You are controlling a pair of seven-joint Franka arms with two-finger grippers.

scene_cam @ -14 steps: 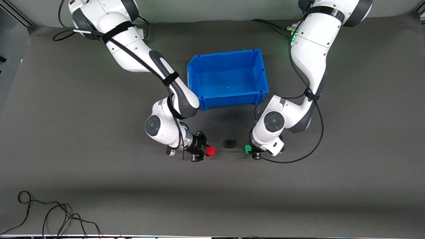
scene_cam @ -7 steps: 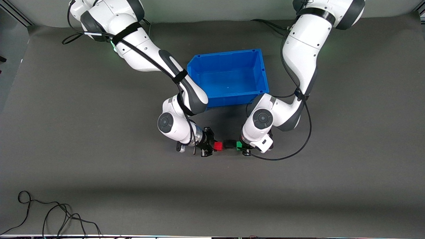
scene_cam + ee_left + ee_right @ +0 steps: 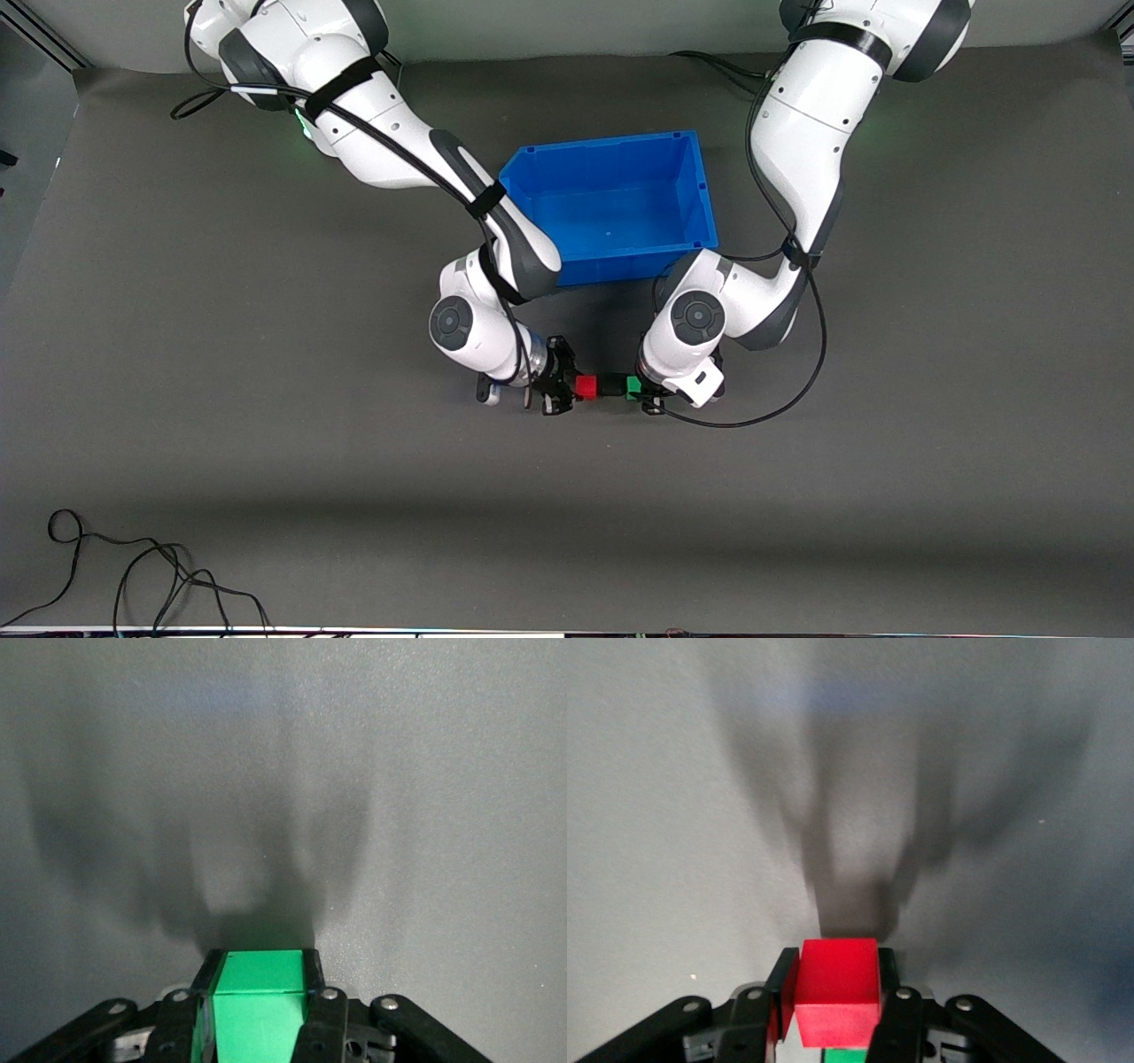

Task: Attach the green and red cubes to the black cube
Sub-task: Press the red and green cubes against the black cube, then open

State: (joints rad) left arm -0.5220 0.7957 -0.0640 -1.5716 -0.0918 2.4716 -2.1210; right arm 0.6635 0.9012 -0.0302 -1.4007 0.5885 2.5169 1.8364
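The tiny black cube (image 3: 609, 386) lies on the dark mat, nearer the front camera than the blue bin. The red cube (image 3: 585, 386) is pressed against its side toward the right arm's end, and my right gripper (image 3: 579, 388) is shut on it. Against the other side sits the green cube (image 3: 634, 386), held in my shut left gripper (image 3: 640, 389). The three cubes form one row with no gap showing. In the left wrist view the green cube (image 3: 261, 992) fills the jaws of the left gripper (image 3: 261, 974). The right wrist view shows the red cube (image 3: 837, 992) clamped in the right gripper (image 3: 835, 979). The black cube is hidden in both wrist views.
An empty blue bin (image 3: 611, 149) stands on the mat between the two arms, farther from the front camera than the cubes. Loose black cable (image 3: 133, 576) lies near the mat's front edge toward the right arm's end.
Both grippers have moved inward toward each other. The red and green cubes, apart from the black cube a second ago, now rest against its two sides.
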